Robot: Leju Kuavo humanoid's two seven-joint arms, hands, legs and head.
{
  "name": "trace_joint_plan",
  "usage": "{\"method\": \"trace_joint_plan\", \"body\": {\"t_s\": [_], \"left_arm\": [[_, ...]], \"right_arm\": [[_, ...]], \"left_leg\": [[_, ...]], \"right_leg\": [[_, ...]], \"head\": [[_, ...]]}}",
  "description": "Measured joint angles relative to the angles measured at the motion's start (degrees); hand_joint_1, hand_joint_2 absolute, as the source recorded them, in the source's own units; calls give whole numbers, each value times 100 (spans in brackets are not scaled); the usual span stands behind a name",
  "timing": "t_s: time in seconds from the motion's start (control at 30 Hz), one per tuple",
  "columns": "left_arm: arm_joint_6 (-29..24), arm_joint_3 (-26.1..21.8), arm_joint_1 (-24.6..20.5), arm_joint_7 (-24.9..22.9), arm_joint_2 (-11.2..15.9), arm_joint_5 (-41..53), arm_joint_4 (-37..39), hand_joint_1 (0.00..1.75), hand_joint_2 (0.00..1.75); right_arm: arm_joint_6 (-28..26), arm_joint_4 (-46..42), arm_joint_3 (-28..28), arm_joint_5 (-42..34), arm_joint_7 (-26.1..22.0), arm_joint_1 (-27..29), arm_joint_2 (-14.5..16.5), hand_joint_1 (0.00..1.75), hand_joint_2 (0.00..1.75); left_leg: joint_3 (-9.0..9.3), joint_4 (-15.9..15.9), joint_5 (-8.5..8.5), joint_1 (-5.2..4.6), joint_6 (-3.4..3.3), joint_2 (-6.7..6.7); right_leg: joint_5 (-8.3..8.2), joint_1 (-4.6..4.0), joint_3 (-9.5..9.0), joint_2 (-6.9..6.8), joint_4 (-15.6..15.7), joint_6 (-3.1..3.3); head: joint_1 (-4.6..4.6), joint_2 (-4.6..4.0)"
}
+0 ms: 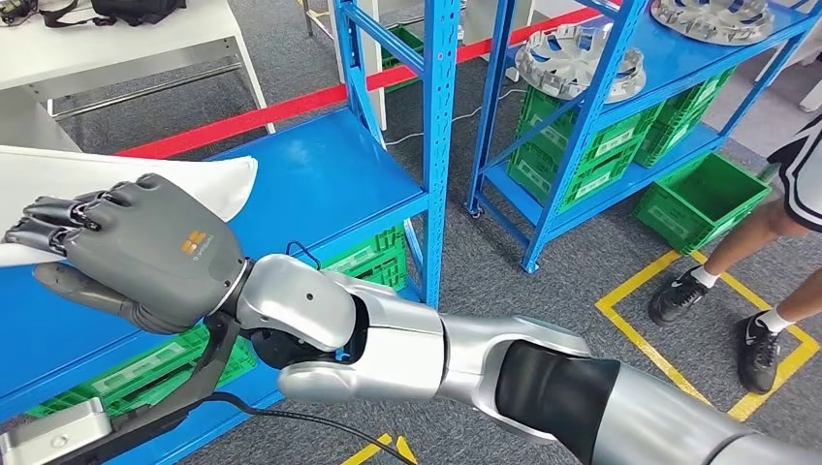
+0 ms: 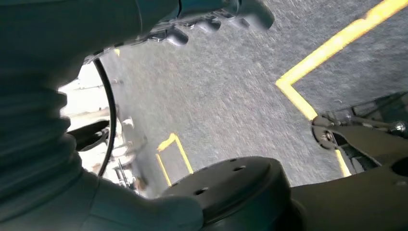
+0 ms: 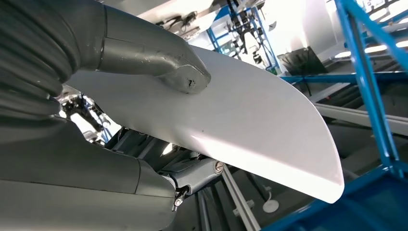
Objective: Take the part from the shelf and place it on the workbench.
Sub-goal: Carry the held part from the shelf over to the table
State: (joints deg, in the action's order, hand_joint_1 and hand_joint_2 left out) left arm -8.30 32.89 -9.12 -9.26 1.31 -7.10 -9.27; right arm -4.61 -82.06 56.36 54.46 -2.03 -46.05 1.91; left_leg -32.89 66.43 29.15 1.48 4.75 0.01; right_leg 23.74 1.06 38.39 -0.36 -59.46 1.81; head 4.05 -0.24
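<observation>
Orange block logo on the back of the right hand (image 1: 145,254), with a small line of print beneath, too fine to read. No other legible text, number or label anywhere: nothing readable on the blue shelf (image 1: 330,184), the green crates (image 1: 591,145), or the white part (image 3: 250,120). Yellow tape lines (image 1: 679,329) on the grey floor and a red strip (image 1: 291,107) behind the shelf, markings only, no lettering
</observation>
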Motion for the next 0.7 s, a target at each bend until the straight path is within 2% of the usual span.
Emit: {"method": "trace_joint_plan", "body": {"t_s": [0.03, 0.07, 0.1, 0.17, 0.2, 0.23, 0.3, 0.33, 0.37, 0.4, 0.43, 0.47, 0.5, 0.53, 0.57, 0.6, 0.67, 0.7], "left_arm": [[1, 0, 4, 2, -3, -1, -4, 0, 175], [1, 0, 4, 5, -9, -2, -9, 0, 175], [2, 0, 5, 5, -15, -7, -13, 0, 175], [2, -1, 21, 7, -22, -22, -12, 0, 175], [2, -1, 29, 7, -28, -28, -11, 0, 175], [2, -2, 37, 8, -33, -32, -11, 0, 175], [2, -5, 40, 8, -34, -34, -10, 0, 175], [2, -6, 42, 8, -33, -36, -9, 0, 175], [2, -7, 44, 8, -34, -40, -9, 0, 175], [2, -7, 47, 8, -38, -45, -8, 0, 175], [2, -7, 49, 7, -41, -49, -8, 0, 175], [2, -7, 51, 6, -47, -52, -9, 0, 175], [2, -7, 51, 4, -61, -53, -12, 0, 175], [1, -7, 50, 3, -71, -53, -14, 0, 175], [1, -7, 49, 3, -80, -53, -16, 0, 175], [0, -7, 47, 3, -85, -53, -17, 0, 175], [-1, -8, 45, -2, -70, -52, -11, 0, 175], [-1, -9, 42, -8, -62, -52, -8, 0, 175]], "right_arm": [[-1, 2, 1, 4, -2, -4, 10, 175, 175], [-3, 4, 6, 8, -8, -9, 19, 175, 175], [-4, 9, 11, 9, -12, -10, 24, 175, 175], [-8, 28, 21, 6, -28, -1, 20, 175, 175], [-9, 42, 22, 0, -33, 5, 14, 175, 175], [-11, 54, 23, -5, -40, 9, 8, 175, 175], [-13, 74, 26, -12, -49, 16, -2, 175, 175], [-14, 85, 28, -13, -52, 26, -6, 175, 175], [-14, 97, 31, -13, -57, 40, -11, 175, 175], [-14, 110, 33, -13, -63, 54, -15, 175, 175], [-14, 122, 34, -13, -70, 64, -17, 175, 175], [-14, 131, 35, -13, -78, 66, -18, 175, 175], [-15, 135, 35, -14, -86, 57, -16, 175, 175], [-16, 137, 35, -16, -94, 40, -14, 175, 175], [-18, 137, 35, -19, -105, 22, -11, 175, 175], [-19, 141, 35, -23, -115, 7, -9, 175, 175], [-18, 157, 35, -32, -133, -5, -10, 175, 175], [-16, 168, 36, -37, -138, -11, -10, 175, 175]], "left_leg": [[267, -364, 74, -2, -21, -19], [435, -641, 169, -11, -60, -33], [495, -782, 226, -34, -120, -45], [399, -805, 154, -49, -272, -26], [349, -804, 91, -54, -344, -11], [283, -809, 16, -53, -406, 7], [108, -803, -143, -75, -485, 27], [4, -798, -221, -92, -502, 31], [-101, -791, -298, -113, -513, 33], [-203, -782, -372, -137, -521, 35], [-297, -774, -441, -160, -525, 35], [-379, -765, -506, -180, -526, 35], [-444, -755, -565, -199, -521, 33], [-493, -746, -619, -212, -508, 32], [-520, -746, -675, -214, -486, 32], [-535, -755, -733, -208, -455, 36], [-560, -794, -835, -199, -387, 37], [-599, -773, -783, -199, -349, 27]], "right_leg": [[-57, -4, 45, 1, -8, -42], [-115, -12, 67, 0, -8, -82], [-176, -18, 76, -2, 10, -120], [-247, -5, 94, -5, 38, -191], [-143, 3, 137, -2, -29, -218], [72, 8, 214, 3, -205, -236], [690, -2, 424, 11, -891, -246], [903, -11, 504, 14, -1276, -242], [983, -25, 523, 17, -1565, -229], [927, -44, 449, 20, -1677, -200], [792, -71, 276, 22, -1593, -156], [659, -106, 6, 23, -1322, -94], [617, -148, -337, 22, -921, -23], [659, -181, -651, 14, -495, 31], [725, -210, -875, 8, -165, 62], [780, -231, -996, 2, 43, 75], [691, -224, -954, -5, 154, 80], [617, -204, -900, -10, 179, 101]], "head": [[6, 0], [12, 0], [20, 0], [26, 0], [25, 0], [25, 0], [33, 0], [35, 1], [35, 1], [37, 1], [39, 1], [40, 0], [41, 0], [39, 0], [44, 0], [53, 0], [71, 0], [69, 0]]}}
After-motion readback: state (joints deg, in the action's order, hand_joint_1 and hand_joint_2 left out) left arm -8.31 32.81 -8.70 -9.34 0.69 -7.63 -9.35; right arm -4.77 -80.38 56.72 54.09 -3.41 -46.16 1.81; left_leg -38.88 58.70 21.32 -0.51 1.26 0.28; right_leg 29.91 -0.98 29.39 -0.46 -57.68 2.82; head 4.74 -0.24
